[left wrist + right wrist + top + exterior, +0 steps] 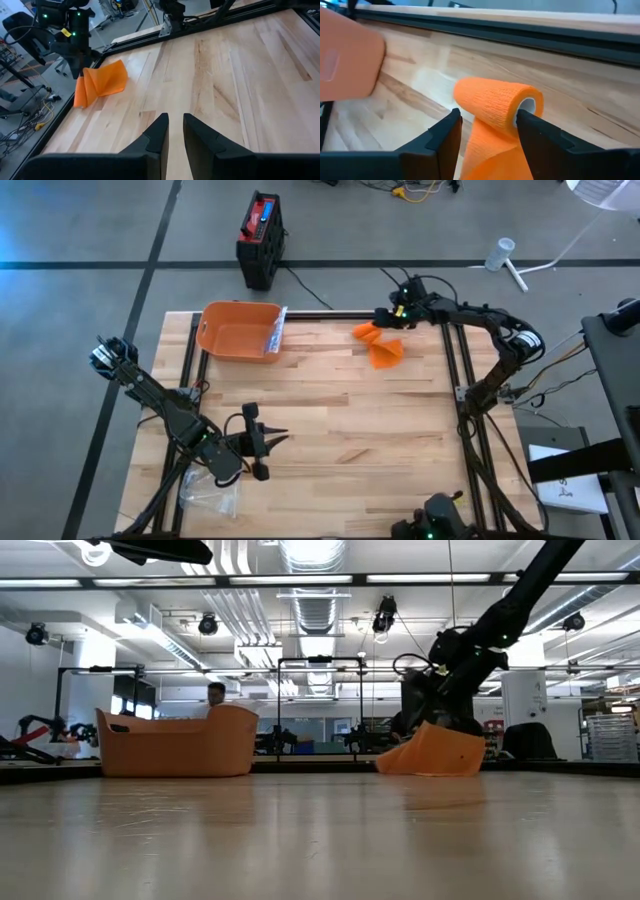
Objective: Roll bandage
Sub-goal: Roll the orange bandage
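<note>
You're mid-roll here: your right claw (485, 132) sits at the far edge of the worktop (350, 430), fingers apart around the orange bandage (497, 105) roll, loose tail trailing. Next I'd pinch the roll, then turn it. Left claw (175, 127) waits near you, nearly together, empty.

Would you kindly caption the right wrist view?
Right claw straddles the orange bandage roll on the wooden table.

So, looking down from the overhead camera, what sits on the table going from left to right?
Left end effector, resting over the near left of the table → orange tub at the far edge → orange bandage with the right end effector at its far end.
</note>
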`<state>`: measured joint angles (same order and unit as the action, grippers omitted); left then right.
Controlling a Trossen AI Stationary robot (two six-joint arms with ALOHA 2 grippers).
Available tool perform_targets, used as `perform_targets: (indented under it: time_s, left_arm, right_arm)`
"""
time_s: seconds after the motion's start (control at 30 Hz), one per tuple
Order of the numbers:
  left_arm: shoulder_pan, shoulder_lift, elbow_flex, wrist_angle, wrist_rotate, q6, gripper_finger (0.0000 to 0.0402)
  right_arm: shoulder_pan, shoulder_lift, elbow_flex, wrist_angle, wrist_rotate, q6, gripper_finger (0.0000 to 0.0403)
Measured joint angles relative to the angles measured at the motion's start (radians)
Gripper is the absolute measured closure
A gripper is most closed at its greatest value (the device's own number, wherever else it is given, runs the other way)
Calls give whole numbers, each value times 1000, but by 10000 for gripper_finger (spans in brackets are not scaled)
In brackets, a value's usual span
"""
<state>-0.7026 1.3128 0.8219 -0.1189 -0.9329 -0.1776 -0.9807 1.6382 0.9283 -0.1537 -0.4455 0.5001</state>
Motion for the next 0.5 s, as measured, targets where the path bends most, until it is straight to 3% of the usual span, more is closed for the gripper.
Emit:
perform_targets:
  time_s: [0.4,0.5]
  left_arm:
    - [20,0,0,2,0,0,354]
    - [26,0,0,2,0,0,354]
  right_arm:
    - [129,0,2,74,31,1,223]
    - [176,0,6,84,88,-3,226]
